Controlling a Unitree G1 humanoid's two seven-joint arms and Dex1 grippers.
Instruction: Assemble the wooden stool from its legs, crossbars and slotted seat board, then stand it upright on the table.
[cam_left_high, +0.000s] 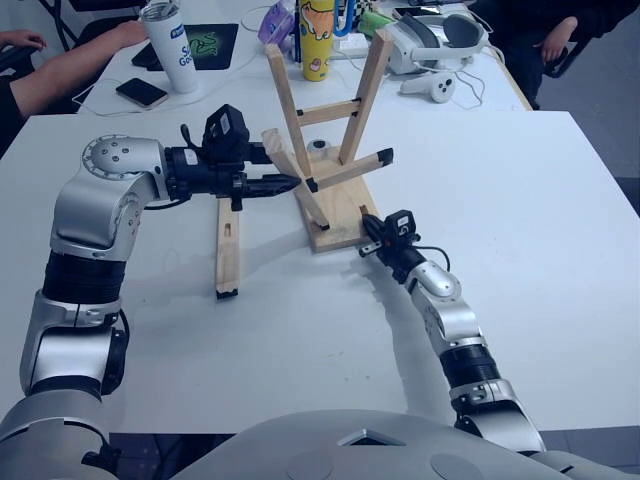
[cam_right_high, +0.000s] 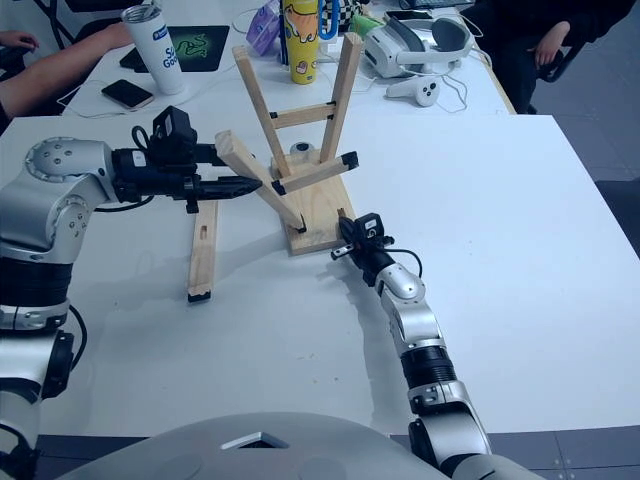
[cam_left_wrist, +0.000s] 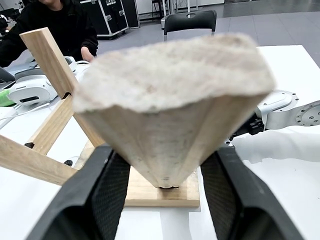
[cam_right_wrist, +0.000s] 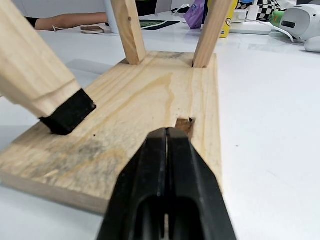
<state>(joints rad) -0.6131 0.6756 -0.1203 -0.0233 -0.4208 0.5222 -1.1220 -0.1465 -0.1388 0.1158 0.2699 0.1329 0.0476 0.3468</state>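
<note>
Fingers (cam_left_wrist: 100, 200) of the left pincer (cam_left_high: 288, 183) clamp a tilted leg (cam_right_high: 285, 208), while the right pincer (cam_right_wrist: 166, 145), closed and empty, lies at the edge of the seat board (cam_right_wrist: 130, 95).

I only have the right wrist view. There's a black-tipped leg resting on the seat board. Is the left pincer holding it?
Observer: Yes, the left pincer is shut on that tilted leg.
Operator: Any parts lying loose?
Observer: One spare leg lies flat on the table, to the left of the seat board.
Operator: Are the two standing legs joined higher up?
Observer: Yes, a crossbar links them partway up.
</note>
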